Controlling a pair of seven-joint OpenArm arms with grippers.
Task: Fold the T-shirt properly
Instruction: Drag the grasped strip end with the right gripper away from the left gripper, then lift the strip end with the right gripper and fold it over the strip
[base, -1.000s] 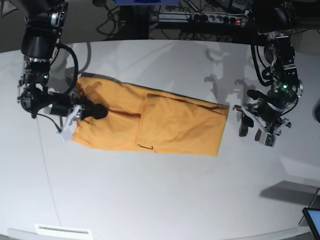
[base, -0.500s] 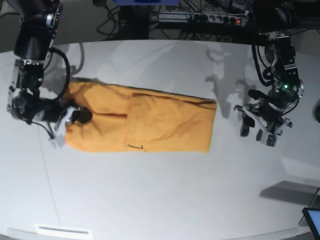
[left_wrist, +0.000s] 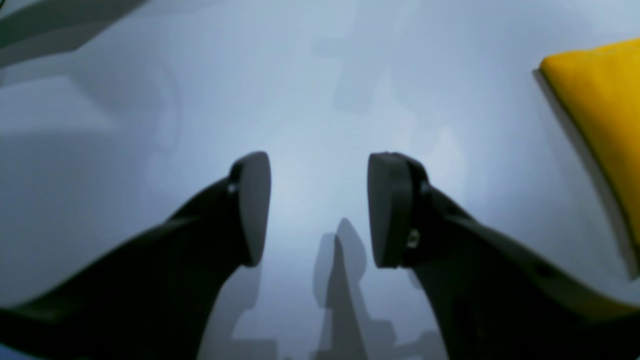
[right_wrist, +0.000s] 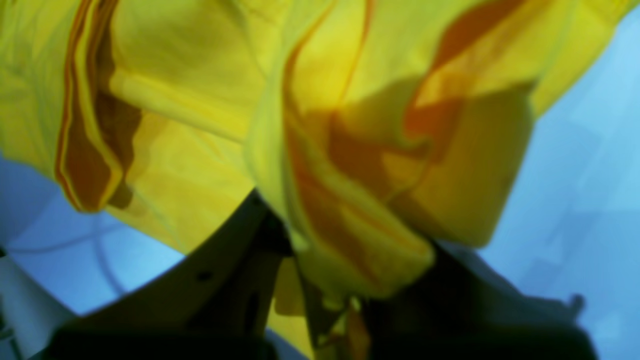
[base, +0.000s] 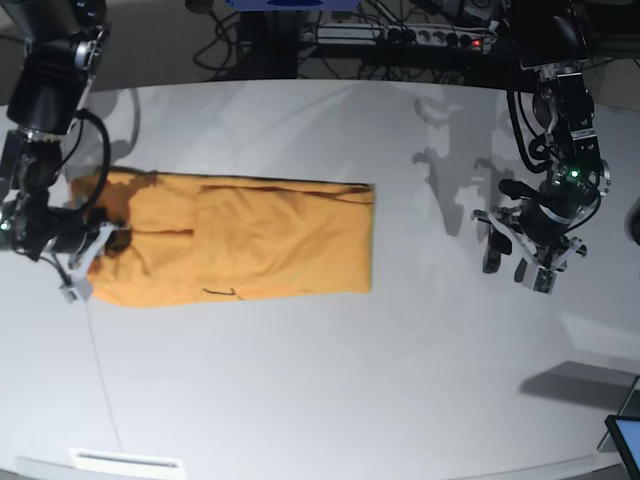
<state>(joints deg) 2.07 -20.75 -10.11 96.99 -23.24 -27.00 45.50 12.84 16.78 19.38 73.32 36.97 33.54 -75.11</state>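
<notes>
T-shirt (right_wrist: 350, 150) — pinched between right fingers (right_wrist: 240, 260).

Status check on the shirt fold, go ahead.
Right gripper shut on the T-shirt at its end. Left gripper open, clear of the cloth. Table around it shows no obstruction.

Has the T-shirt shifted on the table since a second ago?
Yes. The T-shirt, pinched by the right gripper, has slid toward the base view's left, away from the idle left gripper.
</notes>
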